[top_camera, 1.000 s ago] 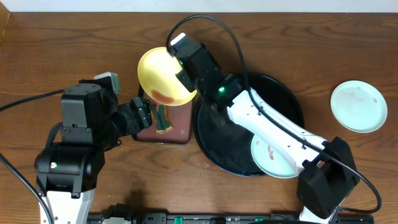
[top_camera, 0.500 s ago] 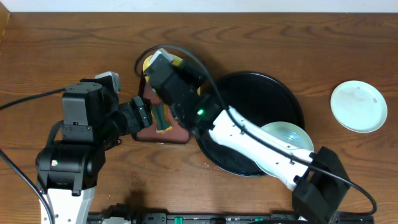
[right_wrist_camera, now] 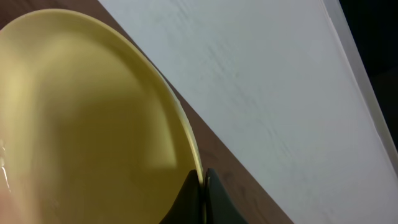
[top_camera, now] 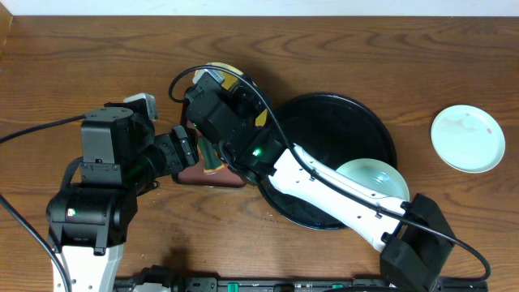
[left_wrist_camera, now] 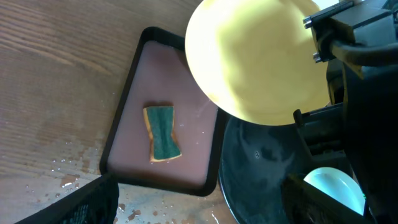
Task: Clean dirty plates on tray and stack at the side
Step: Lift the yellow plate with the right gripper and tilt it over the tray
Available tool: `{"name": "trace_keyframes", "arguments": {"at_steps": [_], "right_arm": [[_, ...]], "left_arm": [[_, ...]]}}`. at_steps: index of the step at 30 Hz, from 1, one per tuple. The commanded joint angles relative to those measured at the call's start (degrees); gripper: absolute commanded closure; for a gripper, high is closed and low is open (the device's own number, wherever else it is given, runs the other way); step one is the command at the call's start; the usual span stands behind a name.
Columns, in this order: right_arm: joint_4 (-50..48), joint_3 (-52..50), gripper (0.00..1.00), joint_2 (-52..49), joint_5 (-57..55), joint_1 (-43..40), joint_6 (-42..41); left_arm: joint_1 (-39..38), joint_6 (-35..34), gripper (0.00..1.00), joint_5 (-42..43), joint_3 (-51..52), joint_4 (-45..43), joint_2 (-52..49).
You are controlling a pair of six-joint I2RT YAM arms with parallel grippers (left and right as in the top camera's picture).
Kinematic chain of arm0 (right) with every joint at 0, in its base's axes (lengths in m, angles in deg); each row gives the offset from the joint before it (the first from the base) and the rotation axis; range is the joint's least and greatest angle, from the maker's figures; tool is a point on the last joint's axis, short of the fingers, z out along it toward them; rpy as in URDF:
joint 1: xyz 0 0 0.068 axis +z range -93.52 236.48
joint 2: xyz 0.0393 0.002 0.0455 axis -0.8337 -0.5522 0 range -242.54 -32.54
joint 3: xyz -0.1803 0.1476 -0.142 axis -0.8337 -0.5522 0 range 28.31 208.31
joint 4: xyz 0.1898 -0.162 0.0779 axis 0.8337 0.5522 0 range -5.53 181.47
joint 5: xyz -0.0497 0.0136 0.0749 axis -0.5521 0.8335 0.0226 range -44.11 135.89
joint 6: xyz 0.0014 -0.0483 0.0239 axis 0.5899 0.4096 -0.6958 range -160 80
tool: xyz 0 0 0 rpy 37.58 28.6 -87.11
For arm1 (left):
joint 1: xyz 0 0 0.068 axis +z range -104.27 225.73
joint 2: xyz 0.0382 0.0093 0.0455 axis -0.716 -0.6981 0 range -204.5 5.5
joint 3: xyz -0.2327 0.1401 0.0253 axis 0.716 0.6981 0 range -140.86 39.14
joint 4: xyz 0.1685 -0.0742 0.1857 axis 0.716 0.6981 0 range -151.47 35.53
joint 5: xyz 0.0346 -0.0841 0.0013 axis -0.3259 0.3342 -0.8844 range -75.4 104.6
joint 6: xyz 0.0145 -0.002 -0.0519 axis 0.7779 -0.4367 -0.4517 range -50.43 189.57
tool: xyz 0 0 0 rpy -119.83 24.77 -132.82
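Yellow plate (left_wrist_camera: 255, 62), smooth and round, is clamped at rim by right gripper (right_wrist_camera: 203, 186).

A mint plate (top_camera: 379, 175) lies inside the black tray (top_camera: 340, 126).

Table (top_camera: 81, 49): brown wood, visible grain, low satin sheen; small wet droplets (left_wrist_camera: 65, 180) on it beside the brown tray.
Black tray (top_camera: 349, 122): smooth, high gloss, mirror-like reflections.
Brown tray (left_wrist_camera: 168, 74): smooth, dull satin, plastic by the look, faint wet film.
Sponge (left_wrist_camera: 163, 132): coarse green scouring face over yellow foam.
Yellow plate (left_wrist_camera: 255, 62): smooth, even, soft satin; plastic or ceramic, cannot tell.
Mint plate on black tray (top_camera: 373, 180) and mint plate on table (top_camera: 467, 139): smooth, slight sheen.
Right arm (top_camera: 340, 185): glossy white plastic shell, matt black joint housings.
Left arm (top_camera: 101, 162): matt black plastic.
Cable (top_camera: 40, 130): black, rubbery.
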Motion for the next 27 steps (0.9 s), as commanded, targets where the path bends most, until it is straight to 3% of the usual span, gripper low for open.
{"name": "trace_keyframes", "arguments": {"at_steps": [1,27], "right_arm": [[-0.70,0.52,0.99,1.57,-1.64,0.50,0.17],[-1.03,0.52,0.99,1.57,-0.98,0.50,-1.16]], "left_arm": [[0.31,0.13,0.16,0.09,-1.44,0.17,-0.07],[0.31,0.13,0.16,0.09,-1.44,0.17,-0.07]]}}
